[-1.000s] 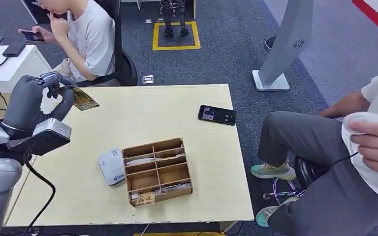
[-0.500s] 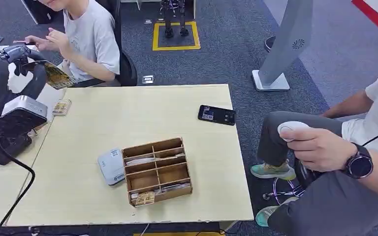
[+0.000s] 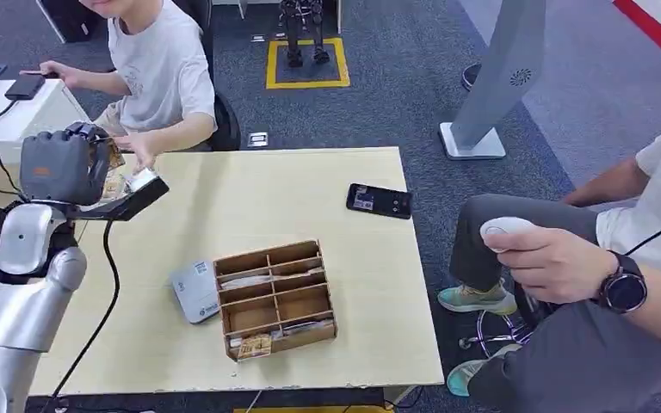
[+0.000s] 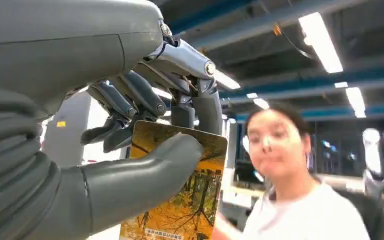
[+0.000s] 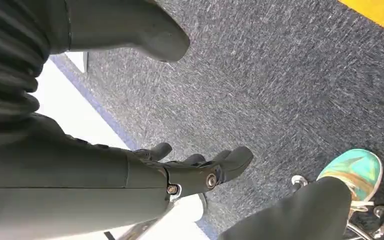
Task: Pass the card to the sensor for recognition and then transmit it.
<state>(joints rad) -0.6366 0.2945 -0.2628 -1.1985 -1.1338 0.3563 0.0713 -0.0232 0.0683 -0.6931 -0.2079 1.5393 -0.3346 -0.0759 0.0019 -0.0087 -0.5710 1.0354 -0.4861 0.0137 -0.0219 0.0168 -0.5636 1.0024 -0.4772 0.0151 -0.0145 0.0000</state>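
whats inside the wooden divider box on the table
The wooden box has open compartments. Pale flat cards lie in some of them, and a yellowish card stands at the near edge. The walls cover the lower parts, so the prints can't be read.

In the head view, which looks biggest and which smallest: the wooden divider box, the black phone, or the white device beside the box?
1. Wooden divider box, clearly the largest.
2. Black phone and white device look about alike; the box hides one edge of the device, and the phone lies farther from the camera, so I won't rank them.
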